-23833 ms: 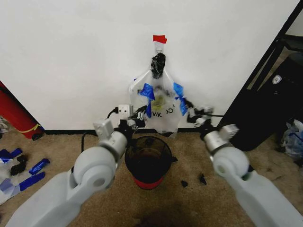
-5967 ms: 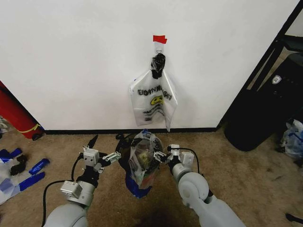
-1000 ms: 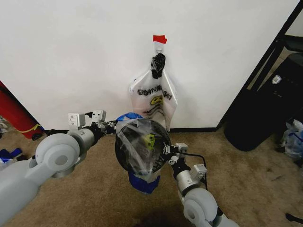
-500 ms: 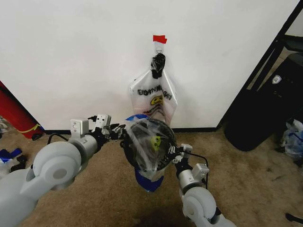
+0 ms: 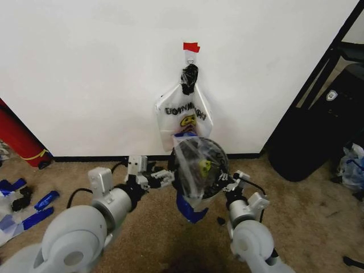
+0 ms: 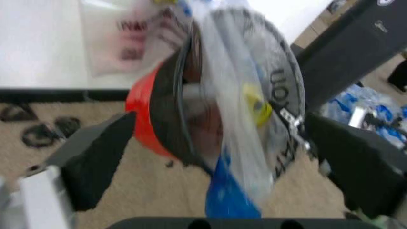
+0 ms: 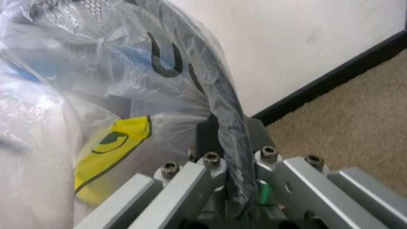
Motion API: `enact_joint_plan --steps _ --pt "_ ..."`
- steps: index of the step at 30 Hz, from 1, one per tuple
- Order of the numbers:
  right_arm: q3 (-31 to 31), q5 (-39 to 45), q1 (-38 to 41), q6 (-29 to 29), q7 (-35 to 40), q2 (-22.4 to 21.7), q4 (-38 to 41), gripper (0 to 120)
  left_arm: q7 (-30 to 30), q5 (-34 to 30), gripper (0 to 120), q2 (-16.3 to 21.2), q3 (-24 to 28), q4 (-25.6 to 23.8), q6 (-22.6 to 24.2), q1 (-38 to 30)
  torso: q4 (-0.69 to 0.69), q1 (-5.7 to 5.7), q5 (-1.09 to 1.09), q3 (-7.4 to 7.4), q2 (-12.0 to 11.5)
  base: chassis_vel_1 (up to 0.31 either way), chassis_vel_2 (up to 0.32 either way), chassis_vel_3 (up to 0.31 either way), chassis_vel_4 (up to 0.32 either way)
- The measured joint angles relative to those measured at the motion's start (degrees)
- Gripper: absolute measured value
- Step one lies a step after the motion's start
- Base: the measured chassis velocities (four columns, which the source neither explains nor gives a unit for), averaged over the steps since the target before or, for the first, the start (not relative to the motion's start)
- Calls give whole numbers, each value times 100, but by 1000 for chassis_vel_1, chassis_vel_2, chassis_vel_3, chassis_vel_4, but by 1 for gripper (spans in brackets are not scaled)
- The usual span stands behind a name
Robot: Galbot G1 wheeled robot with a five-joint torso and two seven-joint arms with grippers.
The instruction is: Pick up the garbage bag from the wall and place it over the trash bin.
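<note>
Two grippers flank the trash bin (image 5: 199, 168), which is lifted off the carpet and tipped so its mouth faces the camera. Right gripper (image 7: 219, 164) is clenched on the bin's rim, bag plastic pinched in with it, as the right wrist view shows; in the head view it sits at the bin's right edge (image 5: 230, 181). Left gripper (image 5: 161, 177) sits just beside the bin's left edge, fingers spread apart with the bin between them in the left wrist view (image 6: 210, 157), not clearly gripping anything. Garbage bag (image 5: 196, 170) with blue tape is stretched across the bin mouth, yellow smiley showing, blue end hanging below the bin. Step in hand, by my read: bag is over the bin, fit being finished while the bin is held up. Next move likely calls for closing the left gripper on the bag's loose edge without dragging the thin plastic off the rim, then letting go; film looks slippery and easy to tear. Behind, the wall (image 5: 85, 74) is white with a black baseboard, a hook under a red tape piece (image 5: 191, 46), and a second printed bag (image 5: 185, 116) hanging from it. Carpet (image 5: 307, 216) is tan; red cylinder (image 5: 20, 139) at the left edge, blue tape scraps (image 5: 40, 207) near it, black cabinet (image 5: 324, 119) at the right.
</note>
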Motion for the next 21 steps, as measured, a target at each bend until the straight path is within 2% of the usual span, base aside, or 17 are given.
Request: enact_joint_plan --steps 5,10,21 --pt "90 79 30 -22 14 -68 36 0 204 7 112 -66 118 4 21 295 0 0 0 0 0 0 0 0 0" --pt "85 8 20 -44 2 -76 64 0 416 17 115 -138 357 12 58 284 0 0 0 0 0 0 0 0 0" --pt "-16 -109 -32 -49 -84 -54 139 0 429 66 106 -334 844 483 59 -143 -1 0 -1 0 0 0 0 0 0"
